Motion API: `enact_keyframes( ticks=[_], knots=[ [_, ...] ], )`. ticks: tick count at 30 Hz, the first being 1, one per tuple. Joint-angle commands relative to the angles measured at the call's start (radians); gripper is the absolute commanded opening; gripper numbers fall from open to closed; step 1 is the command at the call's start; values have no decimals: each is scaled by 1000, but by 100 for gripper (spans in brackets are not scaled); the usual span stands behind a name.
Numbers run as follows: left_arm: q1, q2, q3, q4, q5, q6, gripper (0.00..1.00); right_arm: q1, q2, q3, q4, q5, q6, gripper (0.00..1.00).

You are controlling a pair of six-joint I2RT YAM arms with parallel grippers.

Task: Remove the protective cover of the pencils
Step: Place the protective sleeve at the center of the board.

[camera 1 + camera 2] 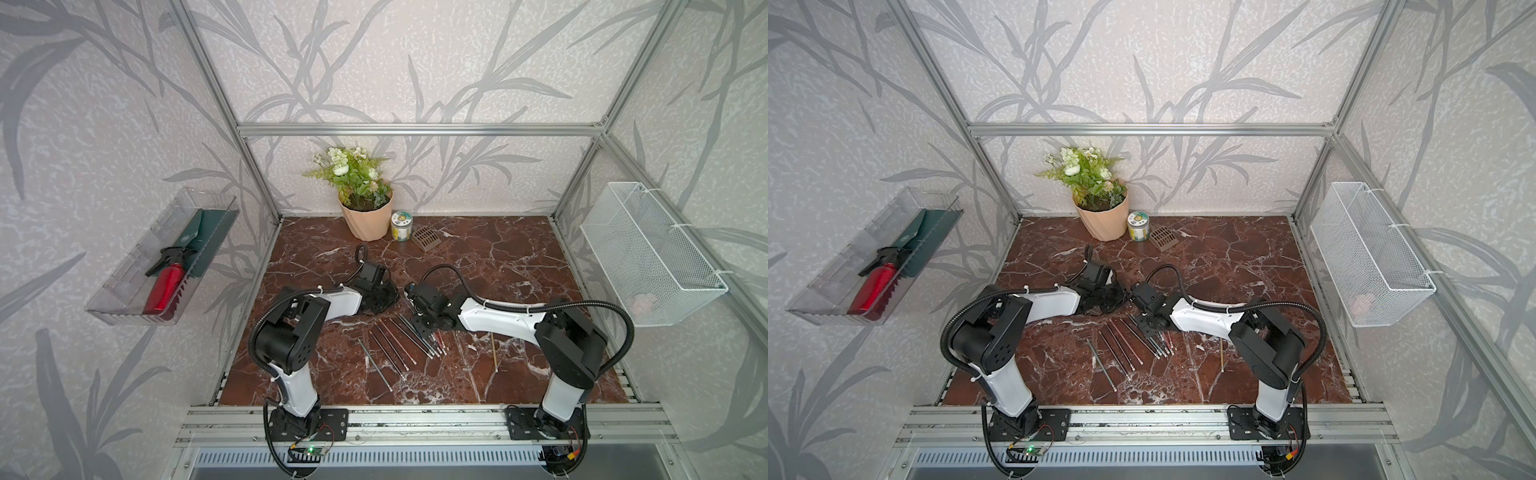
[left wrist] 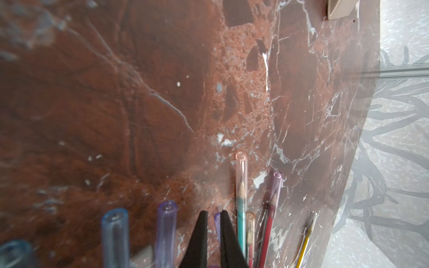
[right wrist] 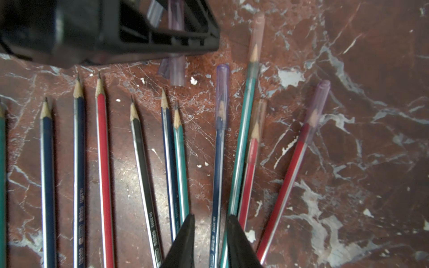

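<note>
Several pencils (image 1: 399,340) (image 1: 1129,345) lie fanned on the marble table between my arms. In the right wrist view most have bare points. A blue pencil (image 3: 218,174) wears a purple protective cover (image 3: 222,92). A green and two red pencils beside it are capped too. Loose caps (image 3: 173,69) lie under my left gripper (image 1: 395,297), which is shut (image 2: 213,212) just past the capped tips, and I see a clear purple cap held in it. My right gripper (image 3: 210,217) (image 1: 419,324) is open, its fingers either side of the blue pencil's barrel. A yellow pencil (image 1: 494,351) lies apart to the right.
A flower pot (image 1: 368,220), a small jar (image 1: 401,226) and a brown grate (image 1: 426,239) stand at the back of the table. A wire basket (image 1: 652,257) hangs on the right wall. A clear tray (image 1: 124,291) holding a red bottle hangs on the left wall.
</note>
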Motion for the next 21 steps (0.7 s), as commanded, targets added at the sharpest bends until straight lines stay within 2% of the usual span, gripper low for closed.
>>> enact_keyframes(
  ticks=[1,8,21],
  knots=[
    [-4,15,25,-34,-20,15,6,-7,21,16,0,-11,7,26],
    [-5,18,31,-41,-21,19,11,-7,50,33,-5,-17,4,25],
    [-6,25,34,-41,-14,18,13,-20,74,44,-5,-24,4,25]
  ],
)
